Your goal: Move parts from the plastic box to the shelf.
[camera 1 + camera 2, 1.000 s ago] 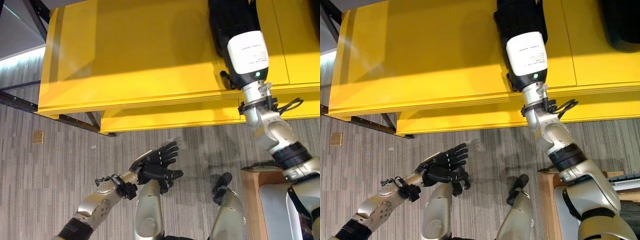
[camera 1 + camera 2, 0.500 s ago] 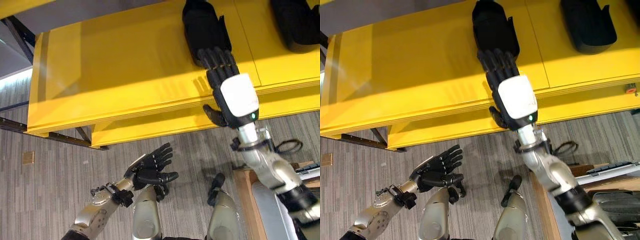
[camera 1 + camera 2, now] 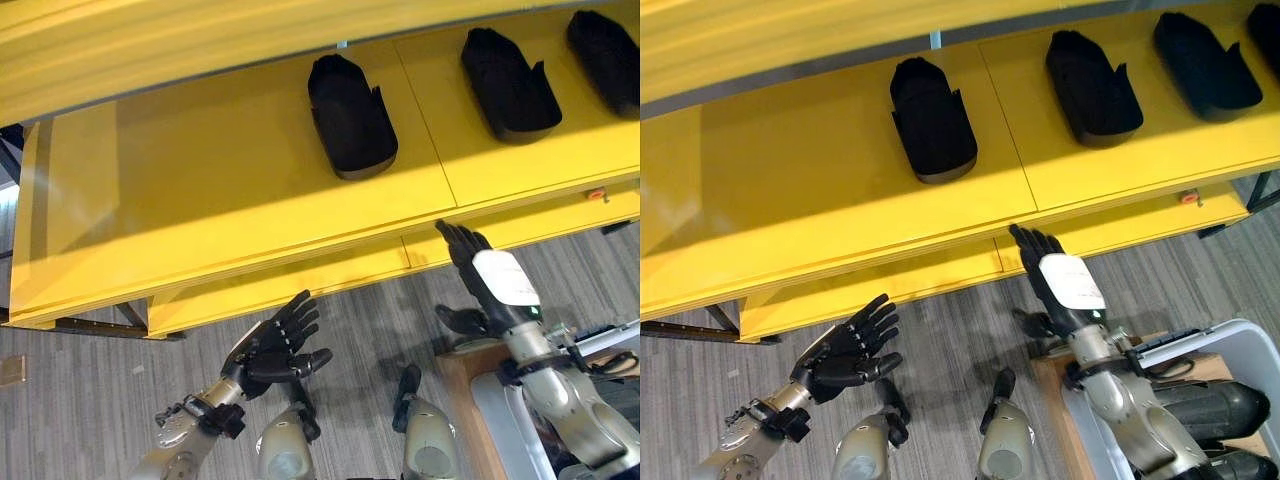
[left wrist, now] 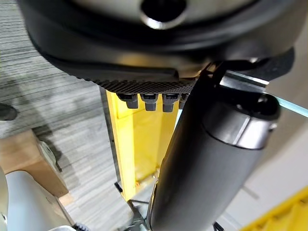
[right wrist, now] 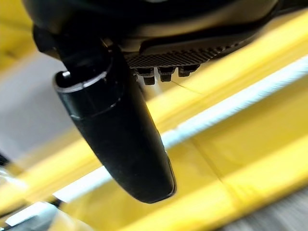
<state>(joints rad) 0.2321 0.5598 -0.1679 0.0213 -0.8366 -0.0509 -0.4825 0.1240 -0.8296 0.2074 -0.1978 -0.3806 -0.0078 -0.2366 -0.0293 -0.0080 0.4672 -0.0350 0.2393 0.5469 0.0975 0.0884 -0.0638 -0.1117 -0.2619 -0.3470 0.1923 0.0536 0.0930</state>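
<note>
Across the upper frame, 3 black parts [image 3: 350,118] are seen on the yellow shelf [image 3: 200,190]. Right hand [image 3: 478,275] and left hand [image 3: 280,345] are released, empty. Next, the plastic box [image 3: 1250,345] at lower right should be approached squarely.

Bright overhead light glares off the yellow shelf [image 3: 230,190], while the right wrist view's background smears with blur.

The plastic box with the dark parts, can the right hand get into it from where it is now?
Probably yes. The right hand is open and empty, just beyond the plastic box, whose open top shows dark parts with nothing covering them.
</note>
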